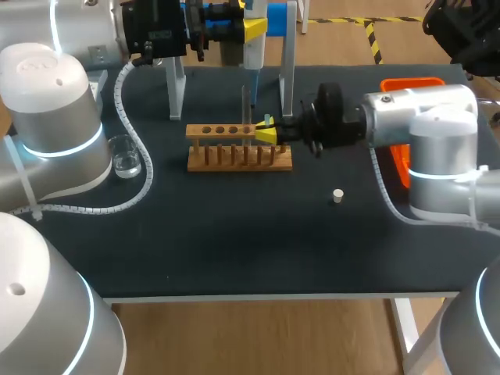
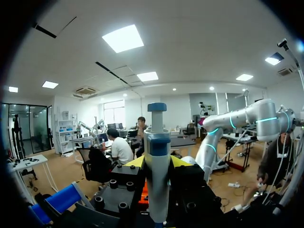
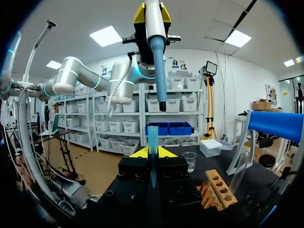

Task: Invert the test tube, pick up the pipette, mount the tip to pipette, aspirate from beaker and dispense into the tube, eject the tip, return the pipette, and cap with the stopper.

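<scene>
My left gripper [image 1: 251,31] hangs over the table's back middle, shut on the white and blue pipette [image 1: 251,55], whose shaft points down. The pipette [image 2: 157,161] stands upright between its yellow fingers [image 2: 136,162]. Just beneath it, my right gripper [image 1: 267,133] is shut on a pale blue pipette tip [image 3: 152,152], held upright with its open end a short gap below the pipette's nozzle [image 3: 161,102]. It hovers at the right end of the wooden rack [image 1: 238,150]. A clear test tube [image 3: 242,173] stands in the rack [image 3: 217,190]. The glass beaker [image 1: 125,156] sits left. The white stopper [image 1: 337,195] lies right of centre.
The pipette stand [image 1: 287,74], with metal legs and a blue bar, straddles the back of the table behind the rack. An orange container [image 1: 402,160] sits at the right edge behind my right arm. My left arm's cable [image 1: 141,168] loops around the beaker.
</scene>
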### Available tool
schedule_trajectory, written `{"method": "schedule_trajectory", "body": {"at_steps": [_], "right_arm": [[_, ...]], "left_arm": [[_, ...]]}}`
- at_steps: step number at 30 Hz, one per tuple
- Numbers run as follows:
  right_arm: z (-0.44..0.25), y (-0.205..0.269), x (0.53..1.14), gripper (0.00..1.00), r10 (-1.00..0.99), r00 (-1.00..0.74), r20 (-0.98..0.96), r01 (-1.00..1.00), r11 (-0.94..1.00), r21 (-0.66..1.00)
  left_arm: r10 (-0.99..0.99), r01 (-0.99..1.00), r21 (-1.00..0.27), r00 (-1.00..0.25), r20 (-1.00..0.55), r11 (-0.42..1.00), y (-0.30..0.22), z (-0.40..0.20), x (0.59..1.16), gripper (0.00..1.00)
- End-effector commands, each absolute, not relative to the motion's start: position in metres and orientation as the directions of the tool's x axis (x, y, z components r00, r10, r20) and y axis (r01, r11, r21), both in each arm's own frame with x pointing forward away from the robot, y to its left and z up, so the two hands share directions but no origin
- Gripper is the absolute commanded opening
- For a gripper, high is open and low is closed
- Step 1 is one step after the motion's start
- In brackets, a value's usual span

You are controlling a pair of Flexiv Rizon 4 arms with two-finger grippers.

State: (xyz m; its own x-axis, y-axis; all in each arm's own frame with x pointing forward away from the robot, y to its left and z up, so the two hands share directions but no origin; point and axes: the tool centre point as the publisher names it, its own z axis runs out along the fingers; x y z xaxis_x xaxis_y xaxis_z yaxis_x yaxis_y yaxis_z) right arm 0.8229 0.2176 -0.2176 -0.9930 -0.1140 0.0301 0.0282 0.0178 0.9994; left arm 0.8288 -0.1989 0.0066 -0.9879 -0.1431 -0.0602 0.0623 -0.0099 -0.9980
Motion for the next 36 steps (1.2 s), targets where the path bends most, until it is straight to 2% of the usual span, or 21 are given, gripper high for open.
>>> {"method": "schedule_trajectory", "body": {"at_steps": [1,36], "right_arm": [[-0.218,0.222,0.824,0.00,-0.114,-0.993,0.032,0.029,0.024,0.999],[-0.218,0.239,0.828,0.00,-0.103,-0.994,0.046,0.044,0.016,0.999]], "left_arm": [[-0.142,0.064,-0.998,-0.988,-0.061,-0.014,-0.198,0.006,0.828,0.00],[-0.142,0.064,-0.998,-0.988,-0.061,-0.014,-0.198,0.006,0.828,0.00]]}}
